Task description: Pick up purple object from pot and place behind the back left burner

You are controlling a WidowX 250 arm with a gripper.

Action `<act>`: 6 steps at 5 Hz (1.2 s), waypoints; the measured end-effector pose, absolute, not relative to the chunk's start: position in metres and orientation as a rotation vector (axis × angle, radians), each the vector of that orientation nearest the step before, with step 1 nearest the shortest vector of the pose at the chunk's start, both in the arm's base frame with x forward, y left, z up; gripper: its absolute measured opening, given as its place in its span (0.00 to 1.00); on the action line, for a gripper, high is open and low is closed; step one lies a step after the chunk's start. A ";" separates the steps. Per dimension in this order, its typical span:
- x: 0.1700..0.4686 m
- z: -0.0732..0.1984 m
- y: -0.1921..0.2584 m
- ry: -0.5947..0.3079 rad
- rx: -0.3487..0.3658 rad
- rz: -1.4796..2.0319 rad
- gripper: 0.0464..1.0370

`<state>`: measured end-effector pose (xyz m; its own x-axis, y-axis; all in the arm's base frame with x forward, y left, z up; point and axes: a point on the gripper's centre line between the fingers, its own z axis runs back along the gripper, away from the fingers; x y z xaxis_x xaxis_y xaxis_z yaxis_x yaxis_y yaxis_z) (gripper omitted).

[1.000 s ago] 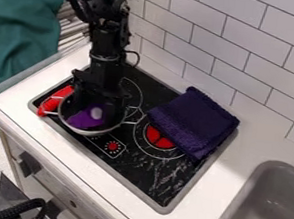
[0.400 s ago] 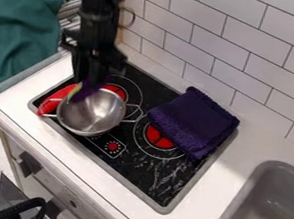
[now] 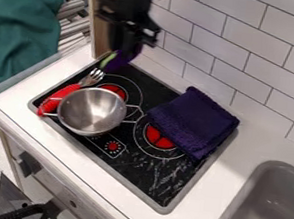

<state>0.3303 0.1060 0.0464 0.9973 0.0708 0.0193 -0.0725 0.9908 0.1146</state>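
My gripper hangs over the back left corner of the stove, shut on the purple object, which has a green edge on its left side. The object is held beyond the back left burner, close to the wall side. In front of that burner stands the metal pot, with nothing inside, partly covering the stove's left part.
A red-handled fork lies along the pot's left side, tines toward the back. A folded dark purple cloth covers the stove's back right part. The grey sink is at the right; white tiles rise behind.
The gripper has lifted the purple object out of the pot and carried it back and to the right, past the back left burner. The fork's tines have come into view.
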 end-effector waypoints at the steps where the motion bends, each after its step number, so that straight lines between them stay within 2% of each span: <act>1: 0.345 0.037 0.100 -0.004 0.115 0.058 0.20; 3: 0.354 0.000 0.098 0.052 0.066 0.044 0.20; 4: 0.357 -0.010 0.104 0.076 0.060 0.058 0.20; 5: 0.362 -0.018 0.109 0.094 0.051 0.062 0.25; 6: 0.363 -0.022 0.110 0.097 0.039 0.062 0.55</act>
